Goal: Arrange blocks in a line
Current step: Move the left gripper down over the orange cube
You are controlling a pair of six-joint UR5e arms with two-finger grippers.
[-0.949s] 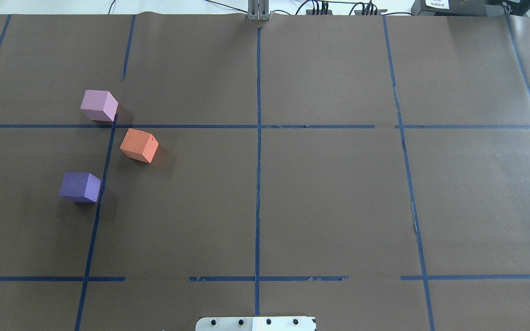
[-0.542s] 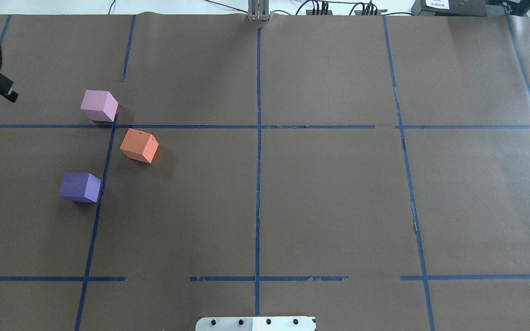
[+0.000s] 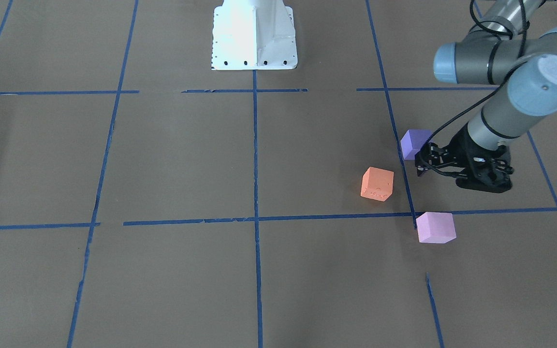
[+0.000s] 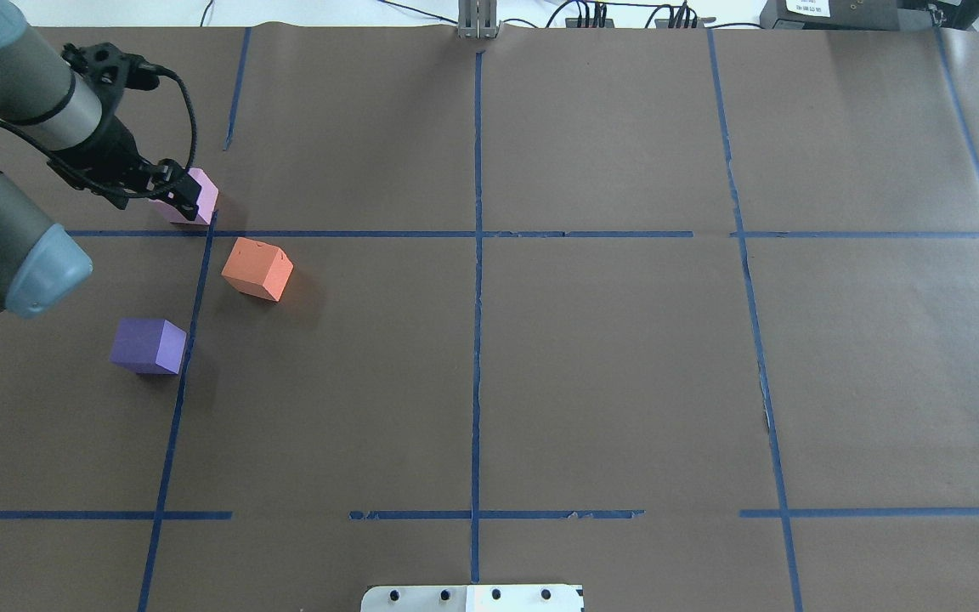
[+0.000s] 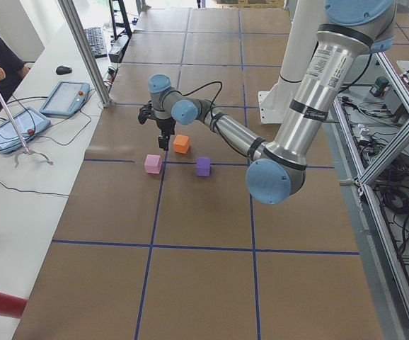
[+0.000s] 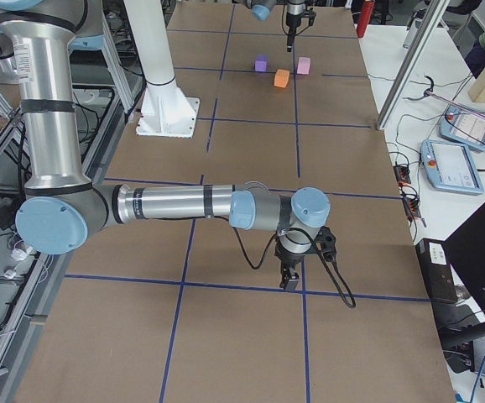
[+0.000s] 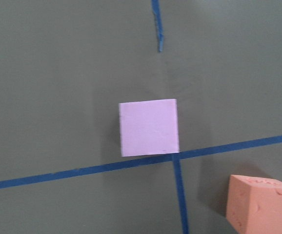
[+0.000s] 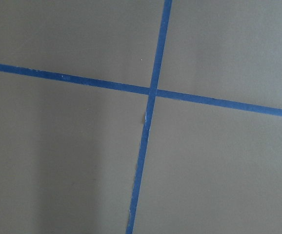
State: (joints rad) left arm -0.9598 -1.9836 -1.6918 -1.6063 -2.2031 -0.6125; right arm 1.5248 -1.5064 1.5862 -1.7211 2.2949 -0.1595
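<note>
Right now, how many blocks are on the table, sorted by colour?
orange foam cube: 1
dark purple foam cube: 1
pale pink foam cube: 1
Total: 3

Nothing legible anywhere; the white sticker on the black box is too small to read.

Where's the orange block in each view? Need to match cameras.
Front-facing: orange block, right of centre.
Overhead: block left of centre, upper half.
Exterior left: block upper middle.
Exterior right: block top centre.
Left wrist: block in bottom-right corner, cut off.
Right wrist: not in it.
Landmark: tape crossing beside the pink block.
</note>
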